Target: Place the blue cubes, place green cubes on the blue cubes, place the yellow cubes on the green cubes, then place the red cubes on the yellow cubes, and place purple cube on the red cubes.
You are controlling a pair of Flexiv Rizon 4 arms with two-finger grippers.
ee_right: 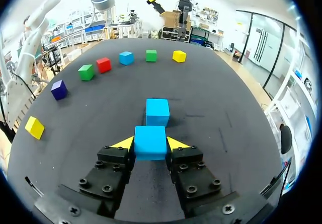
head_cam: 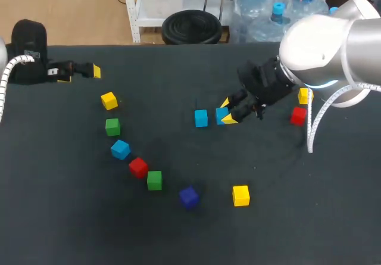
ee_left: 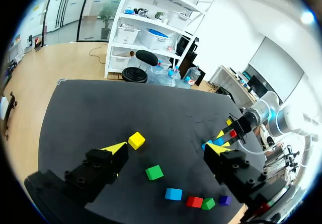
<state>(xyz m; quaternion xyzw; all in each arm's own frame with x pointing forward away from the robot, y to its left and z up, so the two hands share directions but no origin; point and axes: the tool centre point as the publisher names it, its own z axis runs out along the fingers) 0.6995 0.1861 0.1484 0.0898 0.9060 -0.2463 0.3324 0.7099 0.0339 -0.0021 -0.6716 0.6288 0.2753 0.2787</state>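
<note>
My right gripper is shut on a blue cube, yellow tips on two opposite sides. Just ahead of it a second blue cube sits on the black table. From above, the held cube is close beside that cube, with the right gripper over it. A third blue cube lies at the left in a curved line with a yellow, green, red and green cube. A purple cube lies near the front. My left gripper rests open at the far left, holding nothing.
A yellow cube lies front of centre. A red cube and a yellow cube sit at the right, partly under my right arm. In the left wrist view, the left gripper hangs above the yellow cube and green cube.
</note>
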